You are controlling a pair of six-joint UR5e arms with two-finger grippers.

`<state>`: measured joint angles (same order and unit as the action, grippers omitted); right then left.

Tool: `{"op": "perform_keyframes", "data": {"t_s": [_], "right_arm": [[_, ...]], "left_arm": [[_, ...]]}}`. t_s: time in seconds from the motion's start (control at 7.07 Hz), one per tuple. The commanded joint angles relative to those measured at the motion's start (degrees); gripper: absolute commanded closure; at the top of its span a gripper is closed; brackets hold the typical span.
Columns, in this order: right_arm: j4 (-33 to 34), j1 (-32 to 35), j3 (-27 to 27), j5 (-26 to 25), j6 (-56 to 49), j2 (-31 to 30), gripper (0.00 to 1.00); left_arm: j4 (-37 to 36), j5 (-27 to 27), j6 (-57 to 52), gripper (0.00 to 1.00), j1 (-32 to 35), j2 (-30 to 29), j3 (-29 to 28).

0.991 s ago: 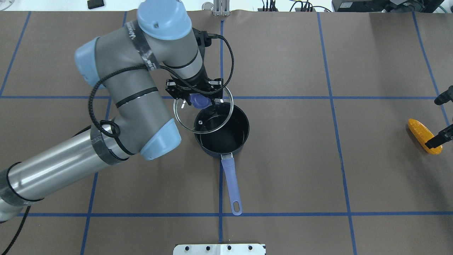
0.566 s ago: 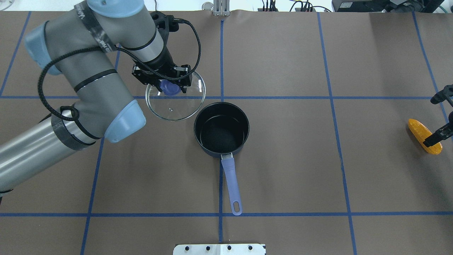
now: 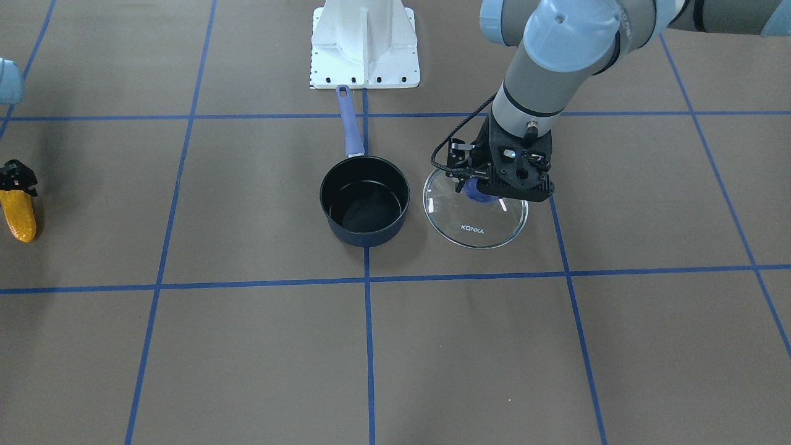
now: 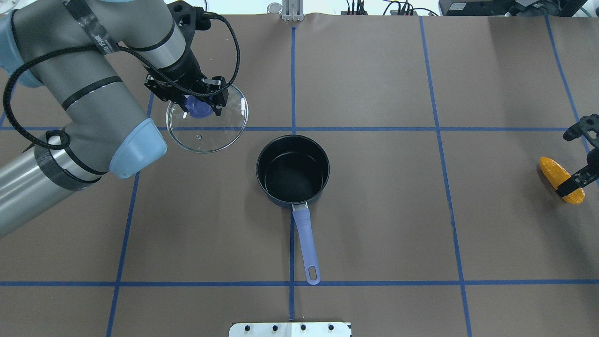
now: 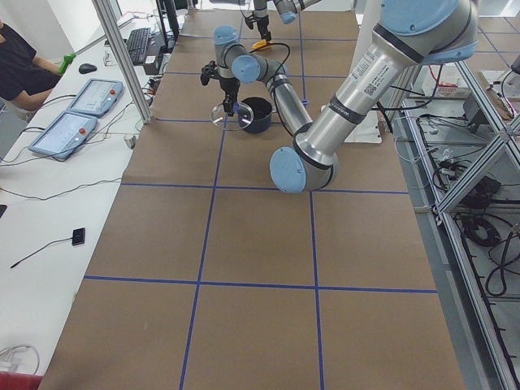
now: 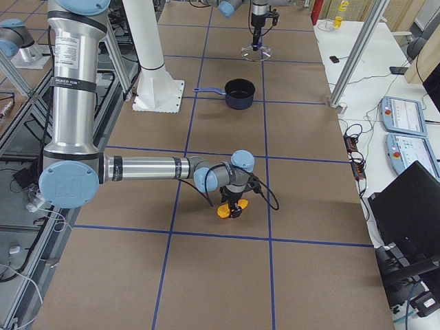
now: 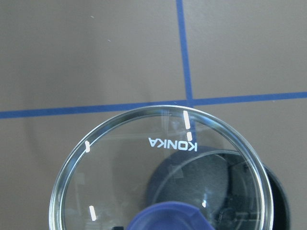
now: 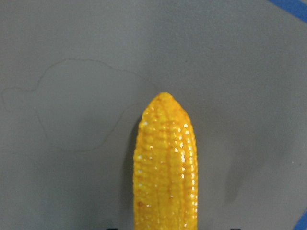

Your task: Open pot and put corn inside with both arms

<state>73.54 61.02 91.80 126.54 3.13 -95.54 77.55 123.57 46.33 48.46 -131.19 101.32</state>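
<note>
**A:** Brown table (image 4: 374, 210), blue grid lines (image 4: 365, 128). Pot (image 4: 258, 171) stands open at the centre of the overhead view, handle (image 4: 304, 238) toward the bottom edge. Lid (image 4: 220, 135) is to its upper left, apart from the pot.

**B:** Left arm (image 4: 93, 84)?

**A:** Its jaws are clamped on the purple knob (image 4: 199, 108). The glass rim is well clear of the table.

**B:** Suggest lowering it level, letting the rim seat all round, then releasing. A tilted drop would likely skid.

**A:** Corn (image 4: 552, 173) lies at the far right edge. Right arm (image 6: 144, 167) has its jaws spread, one on either side of the cob, not gripping.

**B:** Best to close across the thick part, not the taper.
</note>
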Motion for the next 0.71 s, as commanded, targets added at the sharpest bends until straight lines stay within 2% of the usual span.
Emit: {"op": "perform_keyframes", "data": {"t_s": [0.0, 0.28, 0.57], "right_arm": [[0.29, -1.25, -0.04, -2.34, -0.06, 0.01, 0.31], [0.55, -1.16, 0.83, -2.36, -0.06, 0.97, 0.57], [0.64, -1.16, 1.10, -1.92, 0.03, 1.41, 0.73]], "left_arm": [[-0.38, 0.01, -0.18, 0.44, 0.49, 0.06, 0.10], [-0.29, 0.01, -0.53, 0.44, 0.49, 0.67, 0.10], [-0.29, -0.08, -0.62, 0.44, 0.58, 0.76, 0.02]]}}
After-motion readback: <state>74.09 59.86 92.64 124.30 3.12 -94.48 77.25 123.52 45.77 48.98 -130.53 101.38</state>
